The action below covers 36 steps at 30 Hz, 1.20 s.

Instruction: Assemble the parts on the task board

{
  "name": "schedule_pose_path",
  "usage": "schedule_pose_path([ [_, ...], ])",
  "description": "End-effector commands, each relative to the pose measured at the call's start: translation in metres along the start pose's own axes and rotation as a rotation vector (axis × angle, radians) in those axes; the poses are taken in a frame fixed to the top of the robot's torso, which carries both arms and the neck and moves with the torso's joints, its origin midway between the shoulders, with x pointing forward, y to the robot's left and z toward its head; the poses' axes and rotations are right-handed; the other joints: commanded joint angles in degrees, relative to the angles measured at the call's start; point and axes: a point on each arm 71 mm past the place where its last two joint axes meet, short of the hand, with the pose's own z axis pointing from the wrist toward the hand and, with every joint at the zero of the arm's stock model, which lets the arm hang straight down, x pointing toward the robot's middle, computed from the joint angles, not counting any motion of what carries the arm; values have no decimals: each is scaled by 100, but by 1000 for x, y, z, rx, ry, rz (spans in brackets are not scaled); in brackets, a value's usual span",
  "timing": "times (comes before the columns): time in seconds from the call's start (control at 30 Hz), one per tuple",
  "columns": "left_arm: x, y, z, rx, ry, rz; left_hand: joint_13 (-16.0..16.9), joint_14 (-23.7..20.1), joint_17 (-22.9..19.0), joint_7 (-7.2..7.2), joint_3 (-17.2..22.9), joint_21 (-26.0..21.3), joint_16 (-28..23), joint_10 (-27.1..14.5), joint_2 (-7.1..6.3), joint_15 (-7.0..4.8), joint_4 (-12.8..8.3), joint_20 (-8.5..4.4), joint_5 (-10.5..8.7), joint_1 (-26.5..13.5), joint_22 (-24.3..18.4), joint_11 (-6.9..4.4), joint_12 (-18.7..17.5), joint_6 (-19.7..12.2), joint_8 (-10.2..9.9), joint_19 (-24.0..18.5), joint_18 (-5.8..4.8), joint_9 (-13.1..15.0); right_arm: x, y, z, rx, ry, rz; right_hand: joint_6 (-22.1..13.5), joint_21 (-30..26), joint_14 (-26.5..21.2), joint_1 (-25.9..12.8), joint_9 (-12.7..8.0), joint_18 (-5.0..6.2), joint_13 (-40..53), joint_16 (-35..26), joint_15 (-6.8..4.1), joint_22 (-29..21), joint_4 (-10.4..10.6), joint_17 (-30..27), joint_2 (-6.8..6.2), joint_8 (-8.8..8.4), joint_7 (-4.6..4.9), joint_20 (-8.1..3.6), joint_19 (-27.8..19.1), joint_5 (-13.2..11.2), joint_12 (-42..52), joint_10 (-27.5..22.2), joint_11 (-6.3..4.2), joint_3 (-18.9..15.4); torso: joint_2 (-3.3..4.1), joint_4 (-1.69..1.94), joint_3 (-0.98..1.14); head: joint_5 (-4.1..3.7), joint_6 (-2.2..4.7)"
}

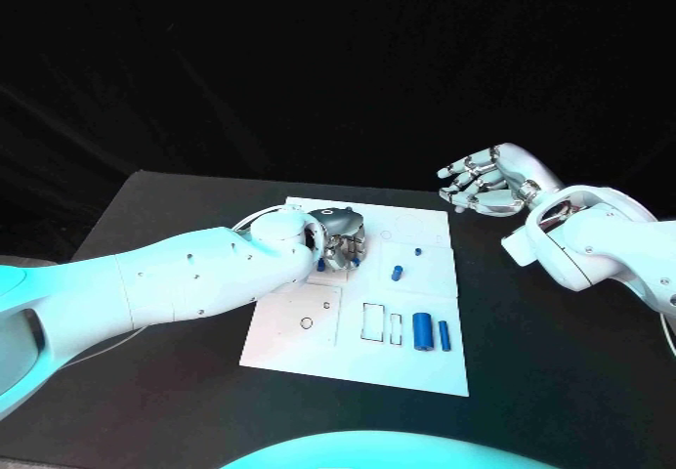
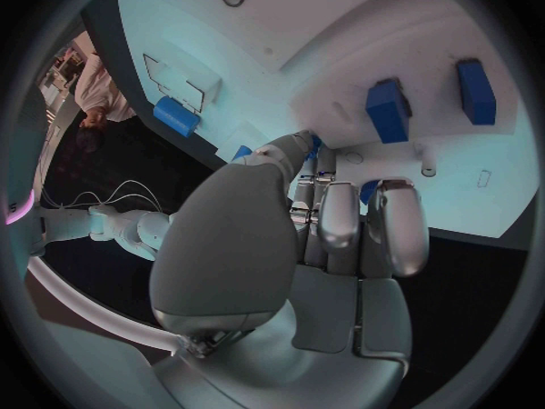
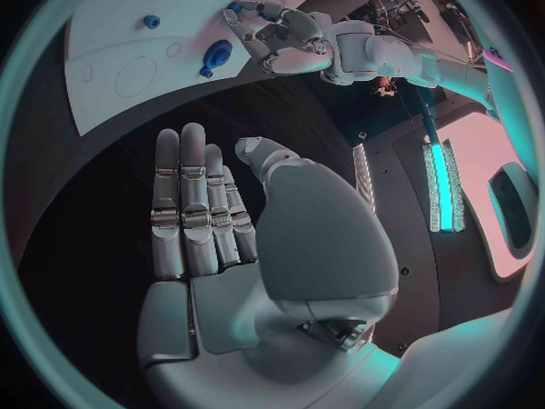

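Black table [image 1: 169, 205], white board [image 1: 303, 342] centre, you see L hand [image 1: 335, 241] curled on blue part [image 1: 325, 262], R hand [image 1: 486, 186] spread, empty, off board.

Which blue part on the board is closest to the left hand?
The blue part at the fingertips of the left hand, partly hidden by them. Some other blue parts lie apart from the hand: two small ones mid-board, two long ones near the board's front edge.
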Motion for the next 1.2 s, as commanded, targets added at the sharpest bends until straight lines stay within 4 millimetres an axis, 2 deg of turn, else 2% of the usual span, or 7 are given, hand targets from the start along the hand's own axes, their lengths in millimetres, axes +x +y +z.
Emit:
schedule_pose_path([
  [0.03, 5, -1, 0, 5, 27, 6, 5, 65, -17, -12, 76, 51, 18, 90, 77, -55, -32, -20, -32, 17, 717, -12, 24, 91, 38, 42, -51, -8, 1, 1, 0, -9, 15, -1, 25, -6, -13, 40, 7, 11, -12, -27, -2, 11, -31, 10, 24, 28, 34, -12, -46, -34, -31, 12, -16, -9, -2, 2, -2, -3, -1],
  [0.23, 3, -1, 1, 16, -3, -1, 8, 64, -47, -21, 195, 141, 38, 248, 116, -82, -174, -48, -40, 67, 783, -40, -13, 230, 58, 91, -72, -18, 2, 1, 0, -13, 14, -1, 27, -5, -11, 33, 7, 10, -17, -28, -1, 13, -28, 12, 28, 30, 34, -11, -48, -35, -32, 16, -16, -9, 1, 1, -3, 10, 4],
  [0.4, 1, -2, 1, 24, -29, -9, 5, 60, -84, -15, 227, 178, 29, 285, 116, -85, -214, -55, -48, 52, 811, -40, -42, 261, 52, 112, -82, -27, 1, 2, 0, -17, 11, -1, 29, -4, -9, 29, 7, 10, -21, -29, -1, 14, -28, 13, 31, 33, 33, -11, -49, -36, -32, 21, -17, -8, -2, 1, -5, 20, 13],
  [0.6, -2, -3, 0, 38, -55, -25, -23, 46, -148, 41, 316, 205, 22, 273, 50, -57, -322, -46, -42, 24, 833, 5, -165, 205, -35, 122, -88, -84, 2, 4, 0, -35, 4, -2, 36, -1, -2, 30, 8, 12, -28, -28, -4, 18, -31, 17, 40, 38, 29, -12, -49, -35, -30, 33, -22, -3, 1, -6, -5, -10, 29],
  [0.9, -10, -3, -6, 50, -93, -52, -26, 35, -205, 61, 366, 242, 0, 293, 24, -44, -365, -35, -38, 5, 860, 19, -201, 208, -54, 143, -98, -106, 1, 4, 0, -36, -4, -4, 36, -1, -2, 30, 8, 12, -28, -28, -4, 18, -31, 17, 40, 38, 29, -12, -49, -35, -30, 33, -22, -3, -12, 9, 0, -38, 49],
  [1.0, -14, -3, -8, 55, -111, -62, -25, 34, -212, 62, 376, 251, -1, 303, 21, -43, -373, -33, -38, -1, 866, 19, -206, 216, -53, 148, -100, -109, 0, 3, 0, -36, -8, -5, 40, 2, 3, 29, 9, 12, -35, -28, -7, 22, -35, 20, 43, 42, 26, -13, -49, -34, -30, 41, -24, 0, -15, 15, -3, -96, 63],
  [1.2, -22, -1, -15, 58, -128, -73, -24, 32, -229, 63, 392, 261, -5, 317, 12, -42, -386, -31, -39, -13, 874, 19, -215, 229, -54, 154, -102, -115, -1, 2, 1, -37, -15, -6, 40, 3, 4, 27, 9, 13, -37, -29, -7, 22, -35, 21, 42, 43, 26, -13, -49, -33, -30, 42, -24, -1, -16, 11, -7, -82, 95],
])
